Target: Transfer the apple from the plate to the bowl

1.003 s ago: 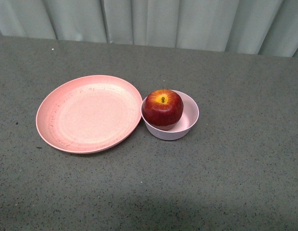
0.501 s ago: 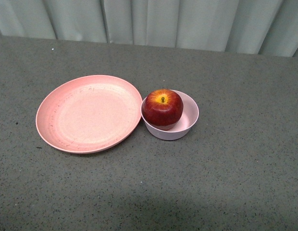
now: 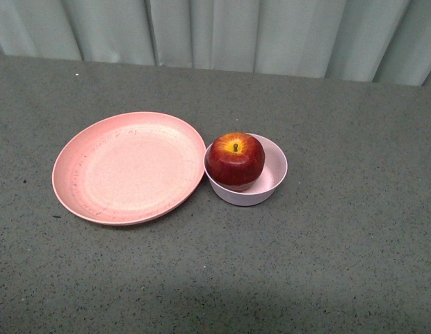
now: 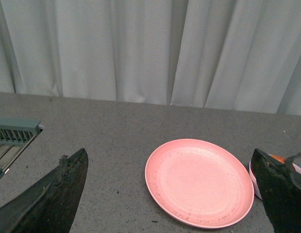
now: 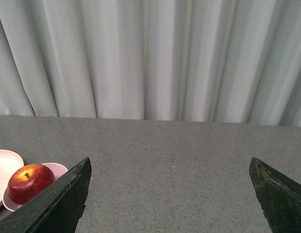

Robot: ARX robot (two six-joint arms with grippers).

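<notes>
Grey speckled table [image 3: 340, 264], pale curtain [image 3: 236, 31]

Your front camera shows neither arm. On the left wrist camera, your left gripper [image 4: 172, 191] has its jaws spread wide, dark fingertips [image 4: 68, 182] at opposite edges of the picture, holding nothing. Your right gripper [image 5: 170, 194] is the same: jaws wide apart, raised above the bench, nothing between them.

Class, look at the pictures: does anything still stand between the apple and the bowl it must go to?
Nothing visible does. The apple already sits inside the bowl, stem up, beside the bare plate. Both pincers, left and right, are open and away from it.
</notes>
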